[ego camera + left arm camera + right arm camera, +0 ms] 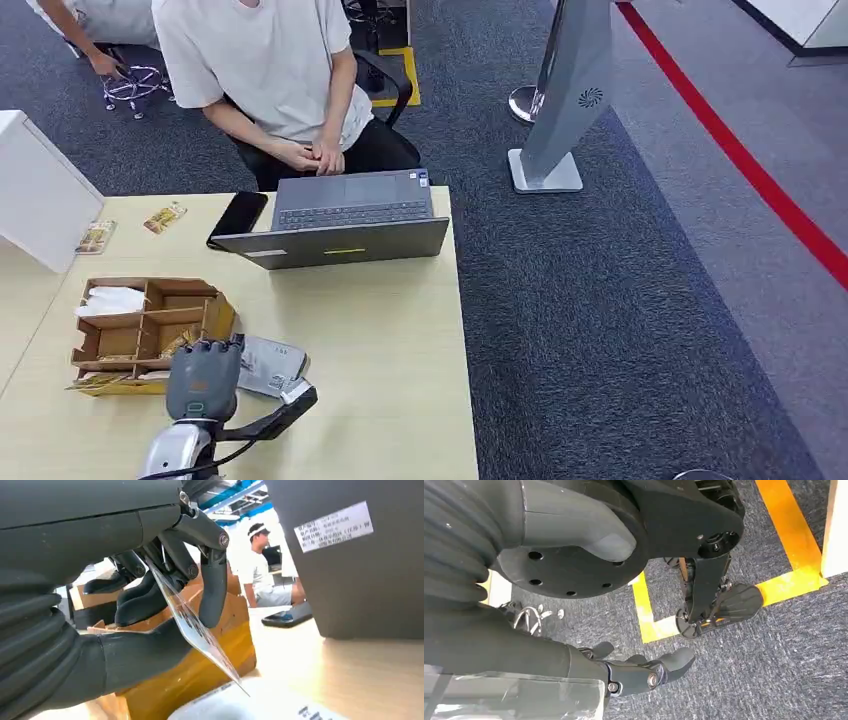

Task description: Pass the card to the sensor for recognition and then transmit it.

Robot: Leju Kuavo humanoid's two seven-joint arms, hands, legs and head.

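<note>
Clear plastic glints between the fingers [212, 587] of the left hand [204, 378]: the card [197, 630] is pinched there, tilted, with its lower corner hanging just above a flat, pale printed device [270, 365] on the wooden table [390, 350]. The hand hovers beside the cardboard organizer box [150, 330], so the card appears lifted and ready to travel.

Which object on the table is the sensor cannot be told from these views. The step in hand looks like carrying the card to it, and doing that well likely means keeping the pinch firm, since a thin, slick card could slip or twist. Lifting it clear of the device and the box wall before moving sideways seems wise.

A laptop [345, 215] and a dark phone [238, 215] lie across the table, in front of a seated person [270, 70]. The right hand [644, 672] hangs over the carpet, fingers loosely extended, holding nothing.
</note>
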